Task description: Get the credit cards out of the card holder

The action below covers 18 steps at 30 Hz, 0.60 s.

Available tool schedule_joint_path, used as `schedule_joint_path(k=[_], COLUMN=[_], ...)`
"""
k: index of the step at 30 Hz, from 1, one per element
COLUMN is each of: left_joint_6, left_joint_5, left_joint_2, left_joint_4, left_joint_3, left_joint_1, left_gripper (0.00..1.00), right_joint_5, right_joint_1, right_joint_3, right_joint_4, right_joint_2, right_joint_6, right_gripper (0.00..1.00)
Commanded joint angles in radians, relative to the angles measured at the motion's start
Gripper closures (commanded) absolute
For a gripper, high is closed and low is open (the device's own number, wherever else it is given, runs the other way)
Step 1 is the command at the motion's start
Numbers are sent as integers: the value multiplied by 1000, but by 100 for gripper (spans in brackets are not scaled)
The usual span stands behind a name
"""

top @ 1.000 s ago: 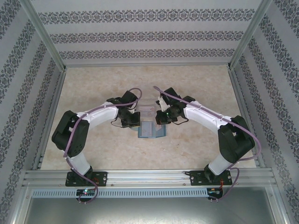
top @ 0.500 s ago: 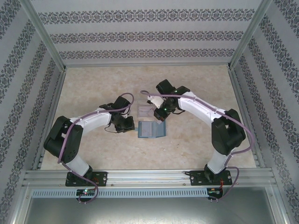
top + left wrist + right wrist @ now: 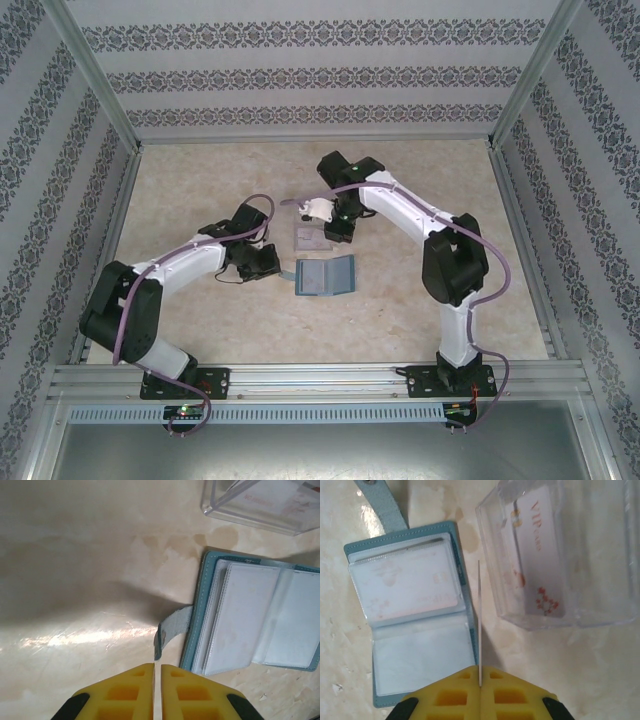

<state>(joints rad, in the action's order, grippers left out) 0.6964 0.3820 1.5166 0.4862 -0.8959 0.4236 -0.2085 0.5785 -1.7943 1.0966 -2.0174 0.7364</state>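
With the right hand (image 3: 480, 674) pinching one credit card (image 3: 479, 620) edge-on, carry it level over the clear tray (image 3: 600, 615) at 12 o'clock of the open card holder (image 3: 325, 276) on the tabletop (image 3: 420, 300) and release low, while the nearly closed, empty left hand (image 3: 156, 672) sits at the holder's 9 o'clock.

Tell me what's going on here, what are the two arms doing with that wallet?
The right gripper is shut on a thin card, seen edge-on over the gap between the open teal card holder and the clear plastic tray. A VIP card lies in the tray, and another card sits in one of the holder's sleeves. The left gripper is closed on nothing, just short of the holder's strap.
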Motion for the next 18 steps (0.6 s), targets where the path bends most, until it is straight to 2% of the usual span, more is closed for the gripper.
schedule_joint_path(k=[1,9,18], left_joint_6=[9,20,20], left_joint_5=[-26,-30,-32], left_joint_2=[-43,-91,-120], left_joint_4=[30,38,53], left_joint_3=[31,63,76], left_joint_1=[-19,-42,-55], left_gripper=[88,88,88], right_joint_5=[8,20,41], right_joint_1=[10,21,35], right_joint_3=[-100,-373,-546], right_joint_4=[96,237,305], right_joint_2=[-49,-199,-315], right_joint_6=[110,169,191], right_gripper=[94,94,93])
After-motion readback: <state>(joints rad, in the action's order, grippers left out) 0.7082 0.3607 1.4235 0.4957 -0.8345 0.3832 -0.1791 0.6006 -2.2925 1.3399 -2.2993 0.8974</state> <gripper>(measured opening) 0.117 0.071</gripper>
